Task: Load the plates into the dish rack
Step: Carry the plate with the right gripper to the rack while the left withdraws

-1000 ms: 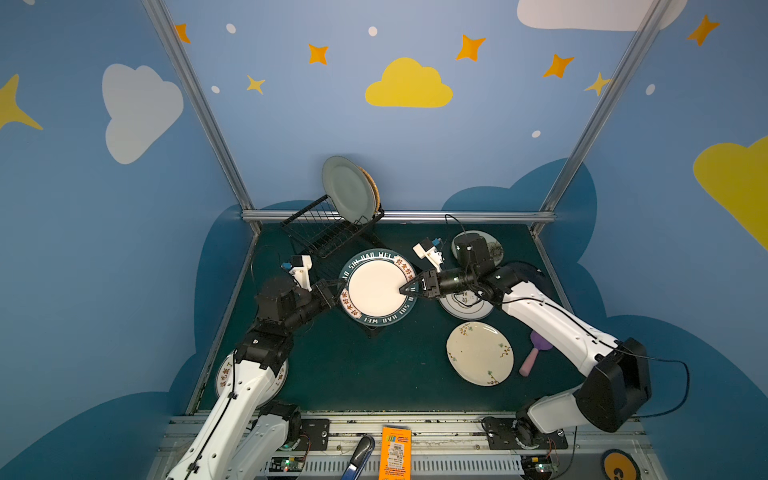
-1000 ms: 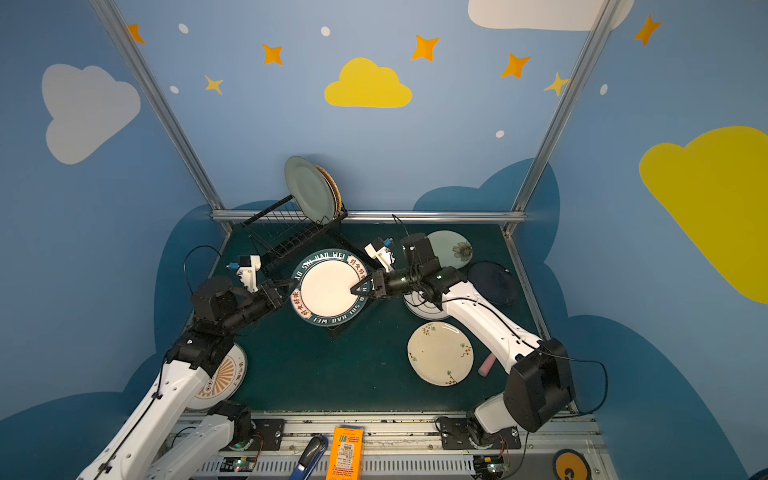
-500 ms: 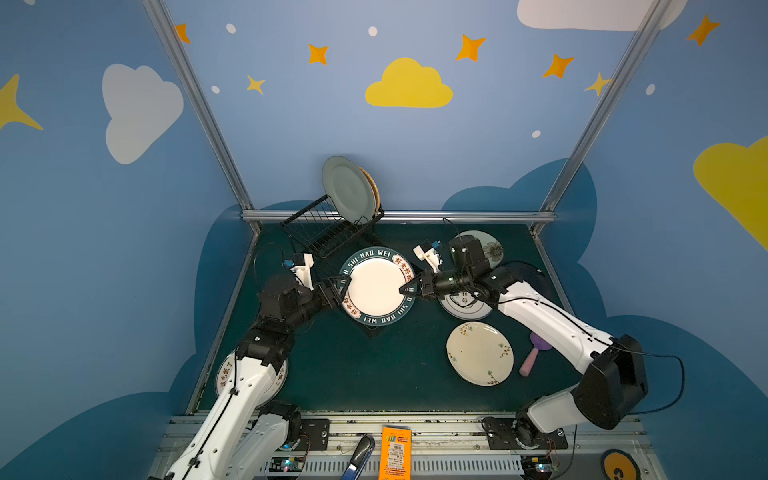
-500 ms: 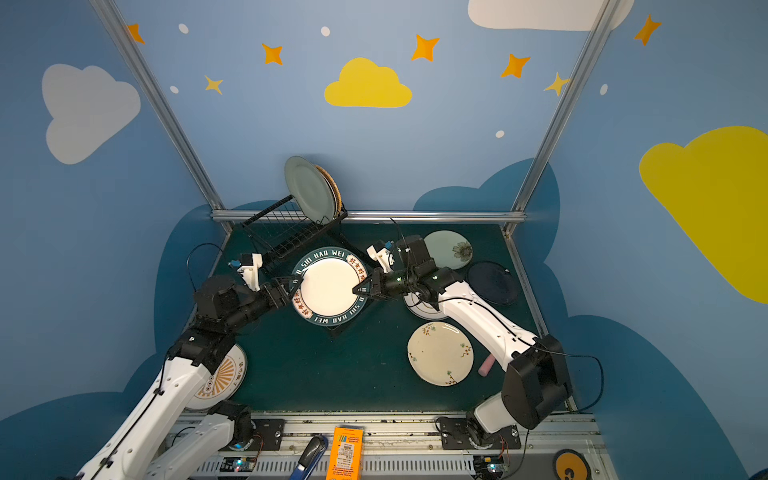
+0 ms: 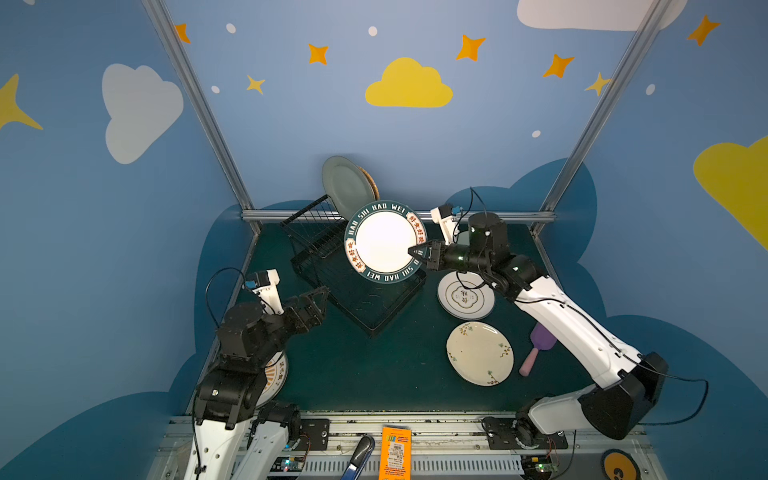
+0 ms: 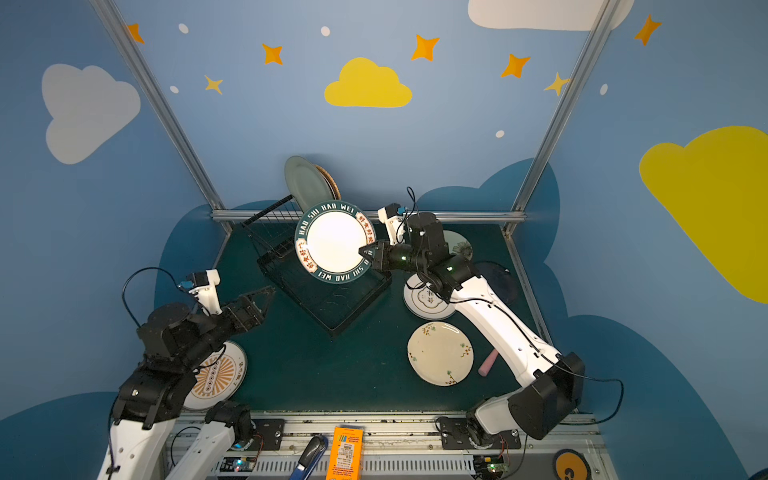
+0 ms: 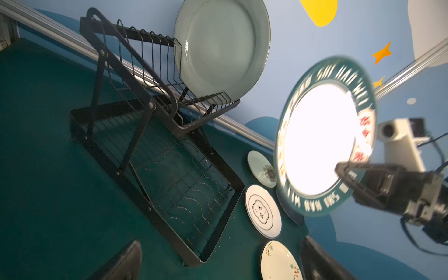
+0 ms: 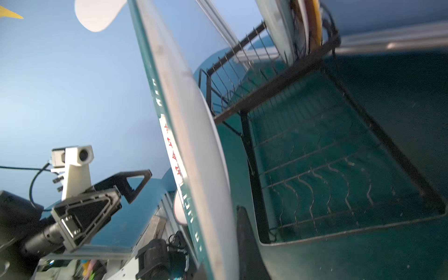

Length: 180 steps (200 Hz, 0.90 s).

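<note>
While right claw (image 5: 412, 251) pinches the lettered plate (image 5: 382, 243) before the racked green plate (image 5: 347, 187), left claw (image 5: 318, 303) gapes (empty).

pink-purple utensil (image 5: 535, 354) on green mat (image 5: 357, 374) | orange box (image 5: 395, 454) beside blue-handled tool (image 5: 357, 458)

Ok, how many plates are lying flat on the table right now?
5: the white emblem plate and cream floral plate on the right; dark navy plate and pale flower plate partly behind the right arm; sunburst plate under the left arm. Others may be hidden.
</note>
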Tool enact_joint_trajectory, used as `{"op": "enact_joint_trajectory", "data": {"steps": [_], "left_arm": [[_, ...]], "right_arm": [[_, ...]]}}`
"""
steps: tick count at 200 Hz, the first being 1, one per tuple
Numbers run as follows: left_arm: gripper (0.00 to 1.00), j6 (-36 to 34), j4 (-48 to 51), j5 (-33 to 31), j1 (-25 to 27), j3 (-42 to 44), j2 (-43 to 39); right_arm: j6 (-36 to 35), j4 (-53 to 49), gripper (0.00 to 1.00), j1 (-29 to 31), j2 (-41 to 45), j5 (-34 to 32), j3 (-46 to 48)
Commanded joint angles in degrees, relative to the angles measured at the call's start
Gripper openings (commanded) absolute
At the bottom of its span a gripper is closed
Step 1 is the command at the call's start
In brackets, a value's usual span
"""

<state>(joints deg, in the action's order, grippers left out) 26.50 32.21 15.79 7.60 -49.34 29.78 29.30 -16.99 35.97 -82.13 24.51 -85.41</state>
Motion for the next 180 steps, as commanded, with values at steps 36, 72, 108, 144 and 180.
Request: {"op": "enact_joint_trajectory", "data": {"steps": [36,72,108,144,180], "left_arm": [[1.0,0.1,4.5,-2.9,-0.3,6.7,-5.0],[1.0,2.2,3.2,-3.0,-0.2,9.9,-7.5],[1.0,2.5,1.8,-3.2,-0.2,11.5,-8.8],[1.0,2.0,0.6,-1.6,-0.3,11.9,-9.0],[1.0,2.1,-3.0,2.8,-0.6,13.6,-11.5]], "right_arm": [[-9.9,0.2,0.0,2.2,-7.7,-13.7,-17.9],[-16.5,-2.4,0.0,4.4,-16.9,-21.6,-31.3],[-22.5,-2.9,0.0,6.9,-25.6,-29.1,-42.2],[-25.3,-3.0,0.0,7.9,-34.2,-34.0,-52.0],[-27.2,-3.2,0.0,8.2,-41.2,-35.8,-59.9]]}}
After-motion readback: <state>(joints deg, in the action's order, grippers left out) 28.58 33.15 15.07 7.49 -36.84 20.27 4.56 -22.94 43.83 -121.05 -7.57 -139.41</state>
